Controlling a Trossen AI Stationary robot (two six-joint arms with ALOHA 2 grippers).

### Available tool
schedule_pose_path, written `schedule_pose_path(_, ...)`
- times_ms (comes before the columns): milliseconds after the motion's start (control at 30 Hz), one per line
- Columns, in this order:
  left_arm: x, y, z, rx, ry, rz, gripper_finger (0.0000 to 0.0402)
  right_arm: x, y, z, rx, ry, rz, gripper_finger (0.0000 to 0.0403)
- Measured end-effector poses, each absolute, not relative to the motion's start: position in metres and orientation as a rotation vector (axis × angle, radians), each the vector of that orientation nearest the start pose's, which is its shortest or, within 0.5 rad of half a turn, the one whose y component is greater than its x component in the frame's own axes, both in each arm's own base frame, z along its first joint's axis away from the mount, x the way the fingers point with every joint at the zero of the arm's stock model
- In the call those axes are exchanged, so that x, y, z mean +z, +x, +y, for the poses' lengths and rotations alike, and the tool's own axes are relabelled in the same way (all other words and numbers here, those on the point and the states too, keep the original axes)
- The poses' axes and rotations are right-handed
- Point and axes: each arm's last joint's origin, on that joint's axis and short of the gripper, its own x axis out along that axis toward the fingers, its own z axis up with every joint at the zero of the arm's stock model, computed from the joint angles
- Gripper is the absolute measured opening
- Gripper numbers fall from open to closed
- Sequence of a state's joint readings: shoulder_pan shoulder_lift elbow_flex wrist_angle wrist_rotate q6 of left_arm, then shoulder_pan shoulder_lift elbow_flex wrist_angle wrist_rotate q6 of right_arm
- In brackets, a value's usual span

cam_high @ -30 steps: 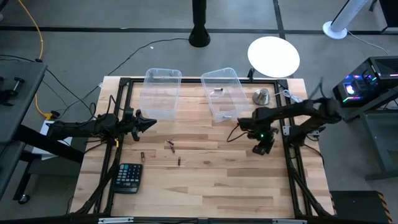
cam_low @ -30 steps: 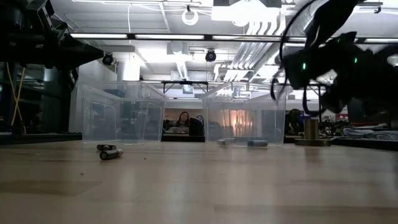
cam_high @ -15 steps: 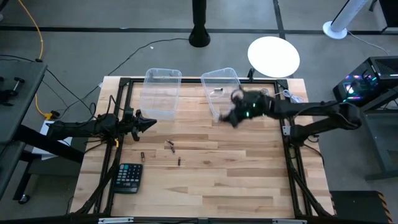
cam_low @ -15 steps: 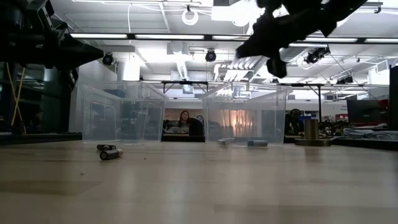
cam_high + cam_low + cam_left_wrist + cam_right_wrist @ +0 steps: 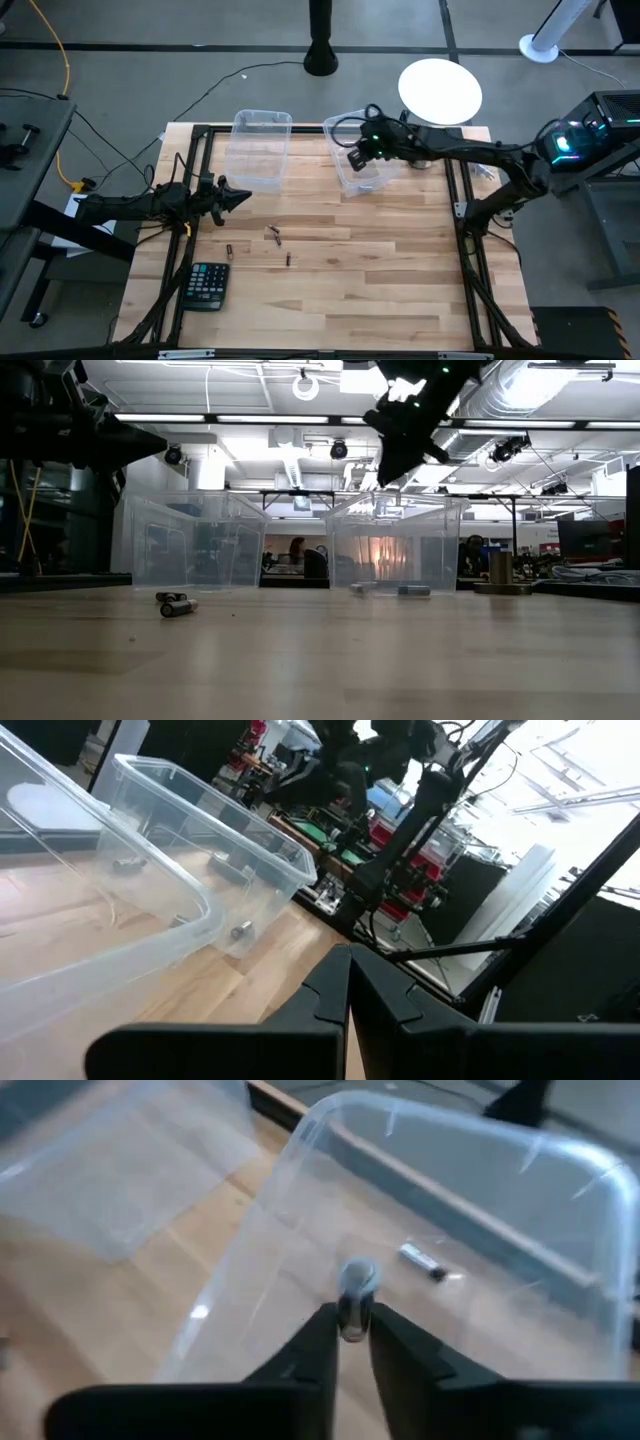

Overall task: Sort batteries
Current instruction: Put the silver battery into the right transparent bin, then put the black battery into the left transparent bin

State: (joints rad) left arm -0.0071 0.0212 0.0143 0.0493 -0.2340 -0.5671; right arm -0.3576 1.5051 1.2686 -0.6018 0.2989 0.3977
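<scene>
My right gripper (image 5: 355, 158) hangs above the right clear bin (image 5: 372, 128) and is shut on a slim dark battery (image 5: 355, 1295). In the low view the right gripper (image 5: 392, 460) is well above the right bin's rim (image 5: 395, 510). Another battery (image 5: 422, 1260) lies on that bin's floor. Four dark batteries (image 5: 274, 234) (image 5: 228, 251) (image 5: 289, 259) lie on the wooden table. My left gripper (image 5: 240, 198) is shut and empty, held above the table near its left side, in front of the left clear bin (image 5: 262, 148). My right gripper pinches the battery between its two fingertips (image 5: 322, 1325). The battery lies along the fingers, and its silvery end (image 5: 357, 1272) sticks out past their tips. The fingers slant down toward the bin's inside. The battery is lifted clear.
A black calculator (image 5: 207, 285) lies near the table's front left. The left bin stands beside the right one at the far edge. A white round base (image 5: 440, 92) stands beyond the far right corner. A person (image 5: 296, 552) shows in the room behind the bins.
My right gripper has gone from the table's right side toward the far edge and the left, rising, and now hangs over the right bin. The batteries on the table have stayed put.
</scene>
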Motion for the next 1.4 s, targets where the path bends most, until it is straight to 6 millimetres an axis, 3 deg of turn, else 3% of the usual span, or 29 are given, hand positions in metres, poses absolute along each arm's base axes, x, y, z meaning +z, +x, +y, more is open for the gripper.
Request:
schedule_pose_path(133, 0.172, 0.097, 0.006, 0.209, -0.574, -0.108, 0.0000, 0.319, 0.309, -0.121, -0.813, 0.353, 0.758, 0.0142)
schedule_pose_path(267, 0.177, 0.097, 0.006, 0.195, -0.605, -0.164, 0.0000, 0.348, 0.311, -0.125, -0.792, 0.356, 0.770, 0.0199)
schedule_pose_path(400, 0.190, 0.095, 0.008, 0.187, -0.765, -0.328, 0.0000, 0.385, 0.300, -0.125, -0.727, 0.360, 0.745, 0.0219)
schedule_pose_path(500, 0.203, 0.096, 0.005, 0.068, -0.735, -0.346, 0.0000, 0.412, 0.289, -0.117, -0.709, 0.356, 0.702, 0.0221)
schedule_pose_path(633, 0.219, 0.110, 0.000, 0.029, -0.667, -0.105, 0.0000, 0.428, 0.284, -0.109, -0.703, 0.334, 0.662, 0.0222)
schedule_pose_path(733, 0.226, 0.129, -0.005, 0.025, -0.561, 0.222, 0.0000, 0.430, 0.282, -0.107, -0.710, 0.327, 0.661, 0.0222)
schedule_pose_path(900, 0.208, 0.138, -0.017, 0.017, -0.572, 0.978, 0.0008, 0.422, 0.277, -0.106, -0.701, 0.287, 0.773, 0.0222)
schedule_pose_path(1033, 0.191, 0.134, -0.025, 0.191, -0.713, 1.303, 0.0032, 0.420, 0.275, -0.106, -0.695, 0.266, 0.810, 0.0222)
schedule_pose_path(1200, 0.178, 0.129, -0.032, 0.443, -0.861, 1.464, 0.0074, 0.421, 0.275, -0.106, -0.667, 0.206, 0.821, 0.0222)
schedule_pose_path(1400, 0.176, 0.141, -0.037, 0.648, -1.118, 1.339, 0.0123, 0.421, 0.276, -0.106, -0.626, 0.117, 0.839, 0.0222)
